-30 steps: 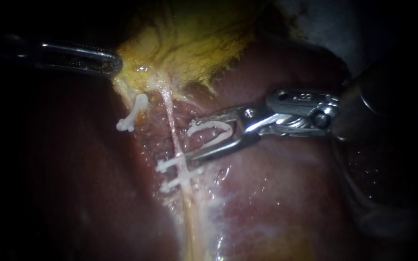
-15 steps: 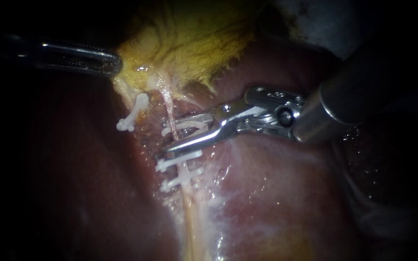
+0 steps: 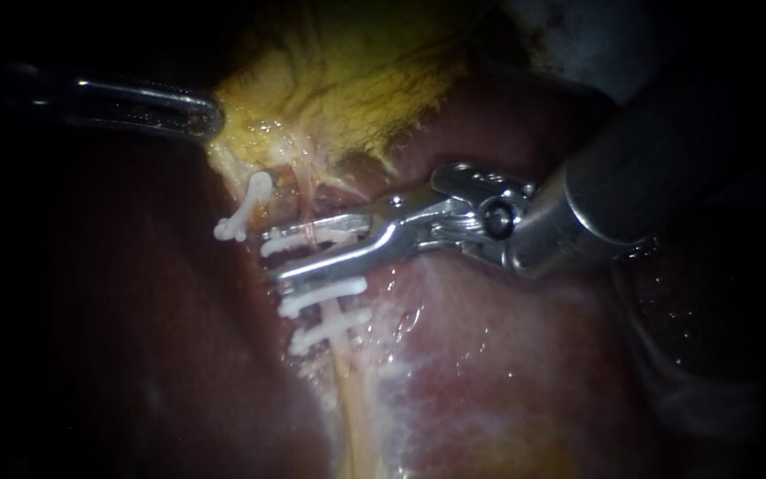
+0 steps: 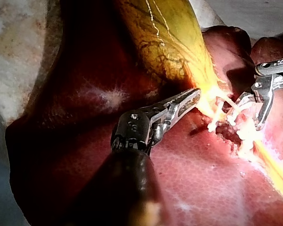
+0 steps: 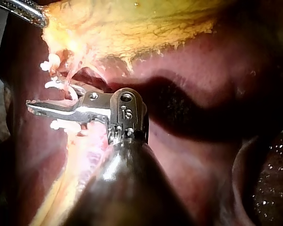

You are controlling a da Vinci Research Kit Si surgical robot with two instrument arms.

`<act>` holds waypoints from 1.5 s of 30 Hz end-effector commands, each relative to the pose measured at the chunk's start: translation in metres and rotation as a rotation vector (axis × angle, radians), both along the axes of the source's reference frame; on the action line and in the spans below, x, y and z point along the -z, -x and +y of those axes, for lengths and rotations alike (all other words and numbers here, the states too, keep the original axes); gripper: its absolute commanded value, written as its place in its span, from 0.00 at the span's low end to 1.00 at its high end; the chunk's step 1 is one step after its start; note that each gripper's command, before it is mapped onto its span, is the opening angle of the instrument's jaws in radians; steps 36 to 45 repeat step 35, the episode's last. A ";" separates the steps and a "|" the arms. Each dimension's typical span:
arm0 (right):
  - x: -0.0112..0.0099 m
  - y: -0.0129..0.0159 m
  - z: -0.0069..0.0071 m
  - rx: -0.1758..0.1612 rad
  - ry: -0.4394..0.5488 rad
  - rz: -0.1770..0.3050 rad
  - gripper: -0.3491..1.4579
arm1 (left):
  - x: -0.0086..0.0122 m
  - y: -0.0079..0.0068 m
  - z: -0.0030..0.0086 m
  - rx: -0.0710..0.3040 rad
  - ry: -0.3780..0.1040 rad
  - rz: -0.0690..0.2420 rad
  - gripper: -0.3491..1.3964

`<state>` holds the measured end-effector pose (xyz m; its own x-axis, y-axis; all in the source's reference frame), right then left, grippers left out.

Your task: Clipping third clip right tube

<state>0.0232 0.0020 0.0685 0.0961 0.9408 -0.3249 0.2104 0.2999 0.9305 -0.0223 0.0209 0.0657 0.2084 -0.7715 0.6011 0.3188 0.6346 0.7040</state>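
The pale right tube (image 3: 341, 353) runs down from the yellow gallbladder (image 3: 347, 80) over the liver. Two white clips (image 3: 323, 297) (image 3: 330, 328) sit across it. Just above them, my right instrument (image 3: 272, 257) reaches across the tube from the right. Its jaws are still partly open, holding a white clip (image 3: 310, 237) that straddles the tube, with a narrow gap left between the clip's legs. In the right wrist view the same jaws (image 5: 33, 106) lie over the tube. My left instrument (image 3: 210, 117) is shut on the gallbladder's edge (image 4: 205, 96).
Another white clip (image 3: 243, 211) sits on the left tube beside the right one. Dark red liver (image 3: 507, 355) surrounds the tubes. The right instrument's thick shaft (image 3: 613, 195) covers the upper right.
My right instrument has advanced left, carrying its clip across the right tube, and its jaws have narrowed. The left instrument has held still.
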 end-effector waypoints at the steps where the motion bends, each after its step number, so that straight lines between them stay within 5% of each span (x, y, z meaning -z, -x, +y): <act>1: 0.0002 0.0000 0.0001 0.000 -0.001 -0.002 0.46 | 0.0000 0.0000 0.0000 0.000 0.000 0.000 0.00; 6: 0.0002 0.0000 0.0006 -0.001 -0.009 -0.006 0.38 | 0.0000 0.0000 0.0000 0.000 0.000 0.000 0.00; 17: -0.0002 0.0006 0.0012 0.014 -0.019 -0.011 0.00 | 0.0000 0.0000 0.0000 0.000 0.000 0.000 0.00; 45: -0.0005 0.0007 0.0012 0.037 -0.020 -0.006 0.00 | 0.0000 0.0000 0.0000 0.000 0.000 0.000 0.00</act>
